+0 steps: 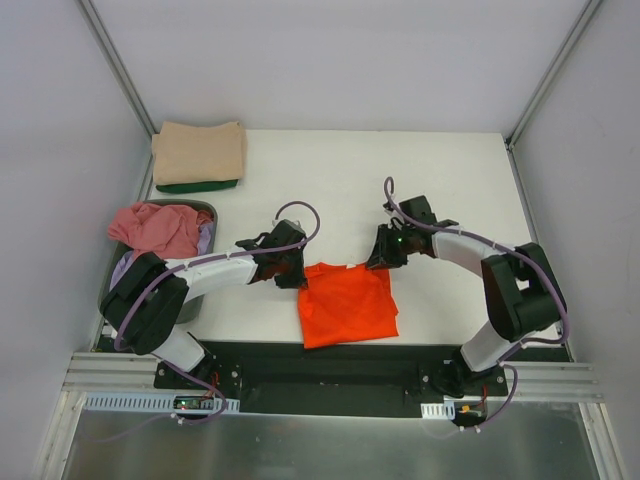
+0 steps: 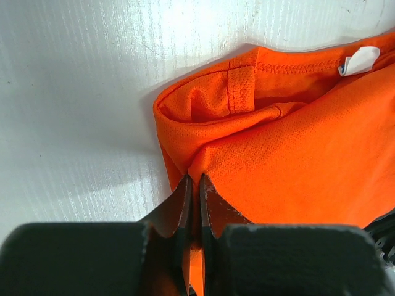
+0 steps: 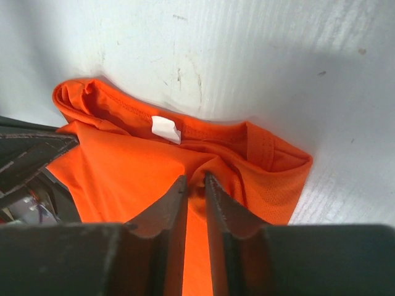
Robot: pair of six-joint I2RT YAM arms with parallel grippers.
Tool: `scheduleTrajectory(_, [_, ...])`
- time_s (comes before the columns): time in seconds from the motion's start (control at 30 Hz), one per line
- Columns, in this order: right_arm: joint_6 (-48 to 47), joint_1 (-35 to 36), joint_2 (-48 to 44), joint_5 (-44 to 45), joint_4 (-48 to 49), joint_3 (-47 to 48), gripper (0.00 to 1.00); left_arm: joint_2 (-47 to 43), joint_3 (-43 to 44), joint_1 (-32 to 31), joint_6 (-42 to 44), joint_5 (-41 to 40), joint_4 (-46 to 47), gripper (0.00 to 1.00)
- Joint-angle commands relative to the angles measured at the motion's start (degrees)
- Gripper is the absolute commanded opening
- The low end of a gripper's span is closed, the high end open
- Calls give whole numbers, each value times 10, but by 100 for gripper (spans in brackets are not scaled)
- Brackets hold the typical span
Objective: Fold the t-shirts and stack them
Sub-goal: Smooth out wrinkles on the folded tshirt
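A bright orange t-shirt (image 1: 345, 305) lies partly folded near the table's front edge, its white neck label (image 2: 359, 60) (image 3: 165, 128) at the far collar. My left gripper (image 1: 292, 272) (image 2: 194, 179) is shut on the shirt's far left corner, with orange cloth (image 2: 296, 160) pinched between the jaws. My right gripper (image 1: 383, 255) (image 3: 195, 180) is at the far right corner. Its jaws stand narrowly apart, with a puckered fold of the orange cloth (image 3: 123, 172) pressed between the tips.
A folded tan t-shirt (image 1: 198, 150) sits on a dark green one (image 1: 200, 185) at the table's back left. A dark grey basket (image 1: 210, 207) at the left edge holds a pink t-shirt (image 1: 155, 228) and a lilac one (image 1: 205, 238). Grey walls enclose the table.
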Motion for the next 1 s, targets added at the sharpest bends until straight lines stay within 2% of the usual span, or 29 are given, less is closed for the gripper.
scheduleTrajectory(0.0, [-5,11,-14,8,-5,14,12,-23,3,5,9,13,6,0])
scheduleTrajectory(0.07, [-5,13,-36,16,-5,9,3,-35,0,4,9,13,6,0])
scheduleTrajectory(0.13, [0,13,-63,28,-9,1,1,-53,-5,3,11,8,6,0])
scheduleTrajectory(0.43, [38,14,-222,88,-47,-61,1,-132,-9,-18,26,-1,7,0])
scheduleTrajectory(0.6, [54,12,-286,135,-61,-90,1,-122,16,-29,35,-17,8,0])
scheduleTrajectory(0.77, [38,-2,-239,172,-41,-86,1,-71,41,-25,38,-59,8,0])
scheduleTrajectory(0.97, [28,-9,-124,155,26,-53,1,21,86,4,47,-59,0,0])
